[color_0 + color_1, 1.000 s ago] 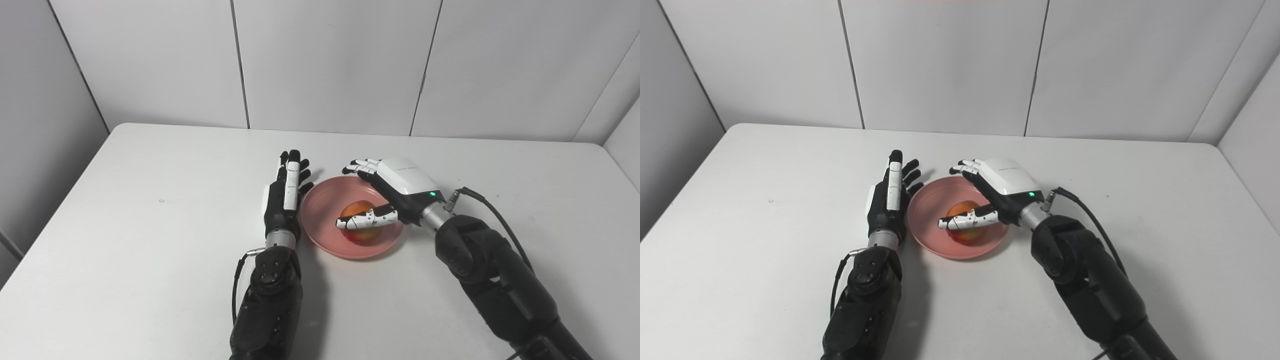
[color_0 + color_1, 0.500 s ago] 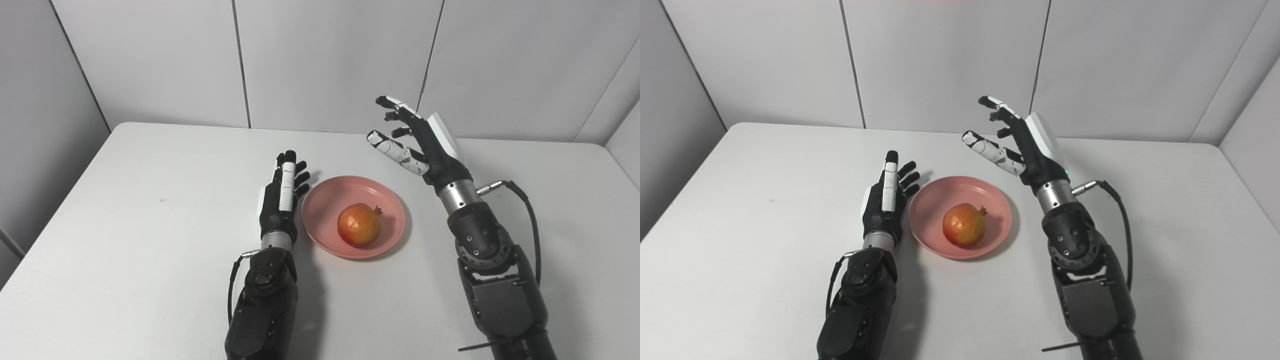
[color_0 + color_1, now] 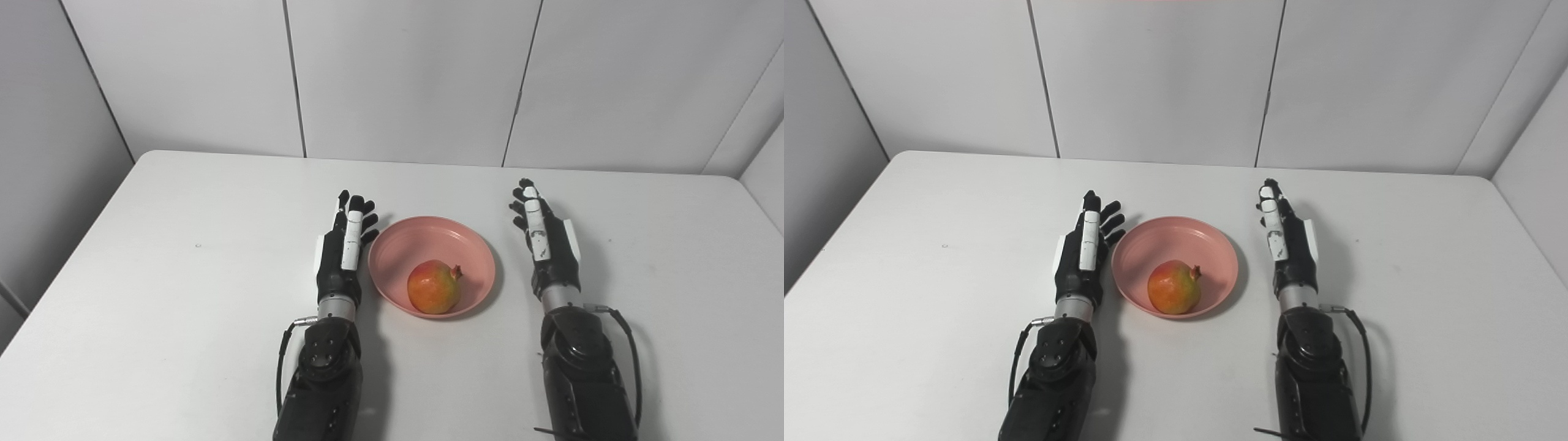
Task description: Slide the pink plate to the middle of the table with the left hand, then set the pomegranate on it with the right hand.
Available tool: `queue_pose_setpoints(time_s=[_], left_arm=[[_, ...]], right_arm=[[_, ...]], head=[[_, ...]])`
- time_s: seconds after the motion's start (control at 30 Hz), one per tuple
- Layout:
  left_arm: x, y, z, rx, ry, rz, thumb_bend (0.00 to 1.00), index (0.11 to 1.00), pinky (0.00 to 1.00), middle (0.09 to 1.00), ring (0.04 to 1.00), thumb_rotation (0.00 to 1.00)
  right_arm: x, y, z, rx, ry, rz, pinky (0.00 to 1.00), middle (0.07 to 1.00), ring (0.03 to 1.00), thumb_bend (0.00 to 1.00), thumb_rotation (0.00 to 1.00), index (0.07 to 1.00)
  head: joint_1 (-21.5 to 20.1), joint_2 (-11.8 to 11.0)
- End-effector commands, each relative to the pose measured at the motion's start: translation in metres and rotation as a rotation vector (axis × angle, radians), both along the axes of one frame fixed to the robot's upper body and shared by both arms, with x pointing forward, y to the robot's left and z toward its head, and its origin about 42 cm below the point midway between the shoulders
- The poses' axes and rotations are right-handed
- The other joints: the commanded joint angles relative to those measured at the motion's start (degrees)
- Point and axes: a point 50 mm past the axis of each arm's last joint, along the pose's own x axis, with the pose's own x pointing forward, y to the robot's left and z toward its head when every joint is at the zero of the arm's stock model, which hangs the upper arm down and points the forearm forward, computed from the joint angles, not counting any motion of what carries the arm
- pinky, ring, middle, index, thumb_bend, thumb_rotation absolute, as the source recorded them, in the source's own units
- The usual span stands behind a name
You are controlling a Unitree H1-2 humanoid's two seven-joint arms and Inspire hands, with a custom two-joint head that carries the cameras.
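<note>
The right hand (image 3: 548,245) has dropped from its raised pose, fingers straight, holding nothing. The pomegranate (image 3: 434,286) sits on the pink plate (image 3: 429,236), nearer the left hand (image 3: 344,248), equally flat and empty.

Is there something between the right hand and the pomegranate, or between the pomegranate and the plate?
Nothing visible. The pomegranate already lies in the pink plate. Only bare table separates the open right hand from the plate's rim.
</note>
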Motion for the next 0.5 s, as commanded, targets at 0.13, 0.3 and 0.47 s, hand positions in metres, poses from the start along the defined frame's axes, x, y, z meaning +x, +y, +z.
queue_pose_setpoints(time_s=[0.13,0.3,0.47], left_arm=[[0.004,0.005,-0.008,0.132,-0.105,-0.015,0.91,0.973,0.99,0.974,0.986,0.97],[0.0,0.011,-0.014,0.197,-0.108,-0.02,0.91,0.971,1.0,0.982,0.999,0.97],[-0.003,0.016,-0.02,0.243,-0.109,-0.028,0.91,0.968,1.0,0.983,1.0,0.97]], right_arm=[[-0.001,0.009,-0.013,0.082,-0.015,-0.032,1.0,0.918,0.92,0.79,1.0,0.929],[-0.01,0.012,-0.03,0.051,-0.004,-0.005,1.0,0.928,0.927,0.82,1.0,0.933],[-0.015,0.019,-0.042,0.059,0.003,0.008,1.0,0.931,0.928,0.82,1.0,0.933]], head=[[-0.29,-0.47],[-0.51,-0.45],[-0.57,-0.4]])
